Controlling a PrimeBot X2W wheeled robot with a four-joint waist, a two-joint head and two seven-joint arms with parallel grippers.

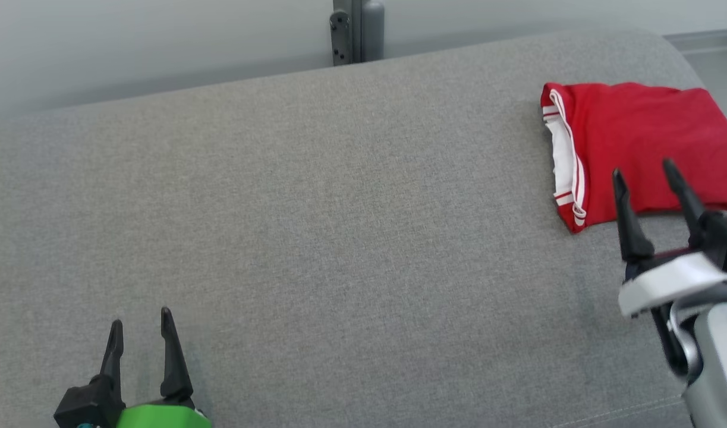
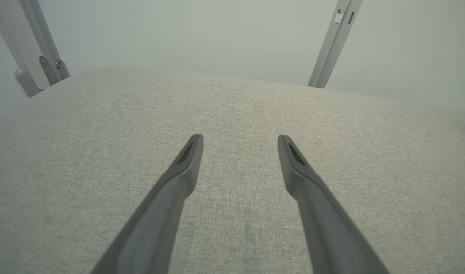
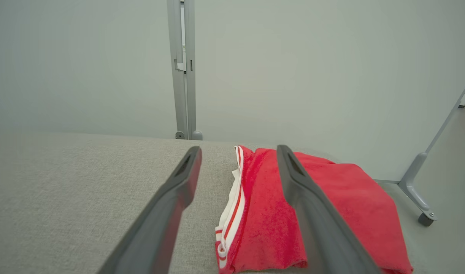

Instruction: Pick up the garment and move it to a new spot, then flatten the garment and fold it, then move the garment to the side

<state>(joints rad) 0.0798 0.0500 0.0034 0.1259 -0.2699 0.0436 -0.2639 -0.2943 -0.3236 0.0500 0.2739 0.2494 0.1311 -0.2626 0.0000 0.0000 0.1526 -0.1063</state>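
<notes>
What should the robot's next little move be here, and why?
Probably pull the right gripper back, away from the red garment. The garment lies neatly folded near the right end of the grey cushion, the right gripper's jaws stand open gripping nothing, and the left gripper sits open far off. The job looks done.

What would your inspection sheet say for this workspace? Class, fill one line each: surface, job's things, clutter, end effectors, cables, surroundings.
Surface: grey fabric cushion, flat.
Job's things: red garment with white-striped trim, folded, lying on the cushion's right side.
Clutter: nothing seen.
End effectors: left end effector open over bare cushion; right end effector open at the garment's near edge, holding nothing.
Cables: nothing seen.
Surroundings: pale wall; grey post behind the cushion.
</notes>
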